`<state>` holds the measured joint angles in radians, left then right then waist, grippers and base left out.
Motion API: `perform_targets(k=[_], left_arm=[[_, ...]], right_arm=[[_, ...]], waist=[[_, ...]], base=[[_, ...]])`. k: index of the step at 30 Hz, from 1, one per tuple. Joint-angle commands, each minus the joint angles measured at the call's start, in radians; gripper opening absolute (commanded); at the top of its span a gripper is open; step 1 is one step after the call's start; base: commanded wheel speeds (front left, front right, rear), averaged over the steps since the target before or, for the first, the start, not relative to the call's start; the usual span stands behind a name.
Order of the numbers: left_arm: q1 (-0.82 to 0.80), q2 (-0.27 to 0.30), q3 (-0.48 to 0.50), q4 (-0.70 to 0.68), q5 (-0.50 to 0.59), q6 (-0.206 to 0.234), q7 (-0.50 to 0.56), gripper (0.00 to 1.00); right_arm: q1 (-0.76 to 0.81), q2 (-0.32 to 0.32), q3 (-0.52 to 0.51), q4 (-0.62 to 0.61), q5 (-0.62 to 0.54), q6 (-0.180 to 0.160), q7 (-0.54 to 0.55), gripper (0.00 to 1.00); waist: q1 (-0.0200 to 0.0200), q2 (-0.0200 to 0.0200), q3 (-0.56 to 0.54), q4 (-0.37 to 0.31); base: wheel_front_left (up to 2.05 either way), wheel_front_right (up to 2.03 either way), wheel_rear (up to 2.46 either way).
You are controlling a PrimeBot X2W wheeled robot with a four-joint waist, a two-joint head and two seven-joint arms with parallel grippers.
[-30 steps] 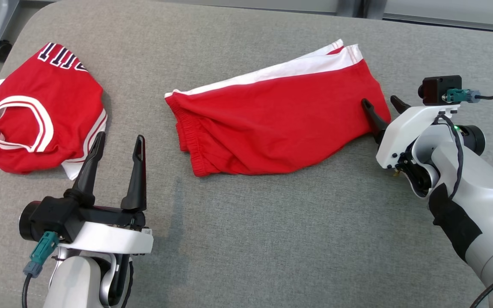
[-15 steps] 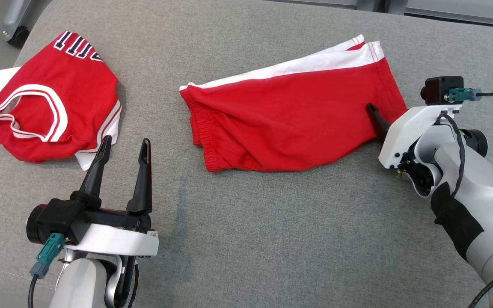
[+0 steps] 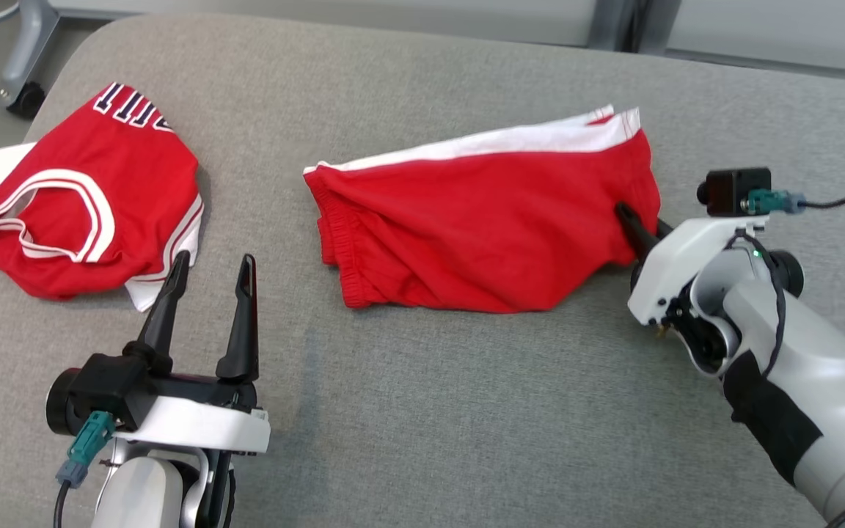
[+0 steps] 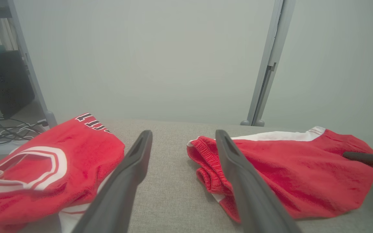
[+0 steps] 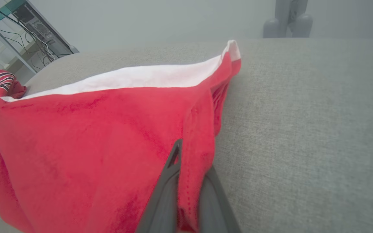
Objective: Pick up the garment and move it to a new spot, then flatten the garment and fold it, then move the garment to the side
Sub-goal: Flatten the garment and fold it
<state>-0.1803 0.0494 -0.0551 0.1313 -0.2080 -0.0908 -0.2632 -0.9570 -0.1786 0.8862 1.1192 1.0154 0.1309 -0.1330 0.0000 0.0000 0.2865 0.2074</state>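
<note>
shorts (image 3: pixel 481 220): lying mid-pad (image 3: pixel 422 411), waistband pointing left, white stripe along far edge | right gripper (image 3: pixel 637 224): pinching the shorts' right hem, fingers clamped tight on cloth | left gripper (image 3: pixel 213 258): hovering empty, fingers spread wide, just beside jersey (image 3: pixel 100 191) | jersey: lying far left, apart from shorts

Jersey (image 3: pixel 111 187) lettering partly hidden; unreadable

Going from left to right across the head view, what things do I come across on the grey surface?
Red jersey → left claw, open → red shorts → right claw, shut on the shorts' right edge.
</note>
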Motion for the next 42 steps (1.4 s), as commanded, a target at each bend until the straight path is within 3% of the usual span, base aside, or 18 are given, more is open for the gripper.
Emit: perform_targets(k=[1, 17, 28, 29, 30, 31, 32, 33, 42], left_arm=[[0.015, 0.003, 0.001, 0.002, 0.011, 0.001, -0.002, 1.0], [0.107, 0.003, 0.002, 0.008, 0.042, -0.004, -0.002, 1.0], [0.128, 0.003, -0.005, 0.017, 0.037, -0.001, -0.002, 1.0], [0.127, 0.003, -0.004, 0.02, 0.038, -0.002, -0.002, 1.0], [0.125, 0.003, -0.002, 0.022, 0.039, -0.003, -0.002, 1.0], [0.125, 0.003, -0.002, 0.022, 0.039, -0.003, -0.002, 1.0], [0.123, 0.003, 0.0, 0.023, 0.04, -0.004, -0.002, 1.0], [0.123, 0.003, 0.002, 0.025, 0.04, -0.005, -0.002, 1.0], [0.143, 0.003, 0.027, 0.021, 0.04, 0.003, -0.002, 1.0]], right_arm=[[0.032, -0.017, 0.008, -0.023, 0.016, 0.0, -0.013, 0.0], [0.282, -0.107, 0.055, -0.25, 0.153, 0.0, -0.064, 0.0], [0.329, -0.104, 0.063, -0.246, 0.168, 0.0, -0.072, 0.0], [0.329, -0.102, 0.065, -0.238, 0.164, 0.0, -0.073, 0.16], [0.327, -0.097, 0.065, -0.231, 0.163, 0.0, -0.077, 0.4], [0.327, -0.097, 0.065, -0.231, 0.163, 0.0, -0.077, 0.4], [0.326, -0.095, 0.066, -0.223, 0.161, 0.0, -0.078, 0.65], [0.325, -0.092, 0.068, -0.215, 0.157, 0.0, -0.084, 1.0], [0.299, -0.101, 0.021, -0.213, 0.067, 0.0, -0.134, 1.0]], waist=[[0.0, 0.0, -0.026, -0.02], [0.0, 0.0, -0.163, -0.102], [0.0, 0.0, -0.184, -0.12], [0.0, 0.0, -0.183, -0.12], [0.0, 0.0, -0.183, -0.12], [0.0, 0.0, -0.183, -0.12], [0.0, 0.0, -0.184, -0.12], [0.0, 0.0, -0.185, -0.121], [0.0, 0.0, -0.206, -0.148]], base=[[0.0, 0.0, 0.0], [0.0, 0.0, 0.0], [0.0, 0.0, 0.0], [0.0, 0.0, 0.0], [0.0, 0.0, 0.0], [0.0, 0.0, 0.0], [0.0, 0.0, 0.0], [0.0, 0.0, 0.0], [0.0, 0.0, 0.0]])
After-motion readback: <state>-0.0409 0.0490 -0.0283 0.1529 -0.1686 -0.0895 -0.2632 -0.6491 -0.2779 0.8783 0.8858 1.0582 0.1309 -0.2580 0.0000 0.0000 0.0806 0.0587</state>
